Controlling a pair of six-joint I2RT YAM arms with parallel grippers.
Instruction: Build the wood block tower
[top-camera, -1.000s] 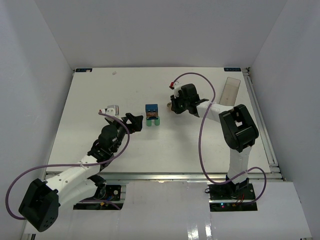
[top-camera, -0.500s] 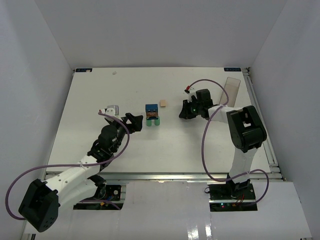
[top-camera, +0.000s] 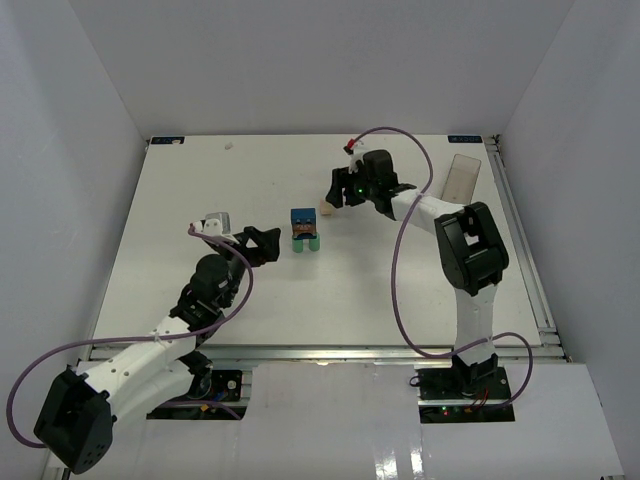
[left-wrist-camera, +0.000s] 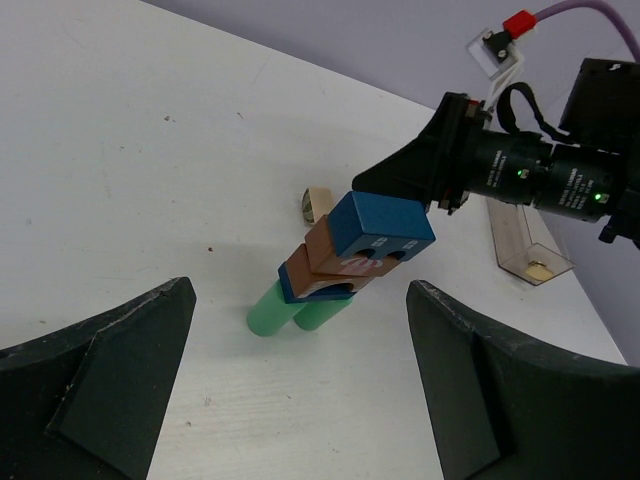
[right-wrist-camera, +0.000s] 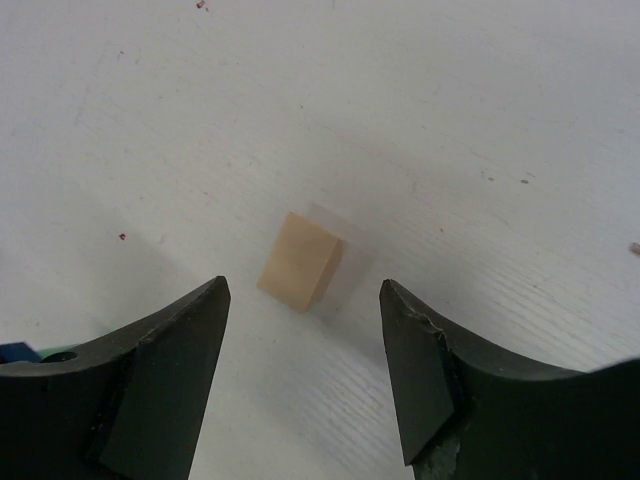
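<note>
The right pincer (right-wrist-camera: 302, 292) stands open, the tan block (right-wrist-camera: 298, 265) lying just beyond its fingertips (right-wrist-camera: 160, 380). Next it likely must close, lift and cap the tower (left-wrist-camera: 345, 265). The left pincer (top-camera: 272, 238) gapes wide.

The wood block tower (top-camera: 305, 232) stands in the middle of the counter (top-camera: 200, 180) and is the only tall thing on it. Bare counter surrounds it, save at its far right side, where the tan piece (top-camera: 326, 209) lies near it but apart. The right claw (top-camera: 336, 196) occupies that side: the piece shows between its spread jaws with a gap on each side. The left claw (top-camera: 270, 245), jaws wide, faces the tower from the left across an open strip of counter. A clear box (top-camera: 462, 178) lies at the far right edge, well apart. White walls (top-camera: 80, 120) close the left, back and right
</note>
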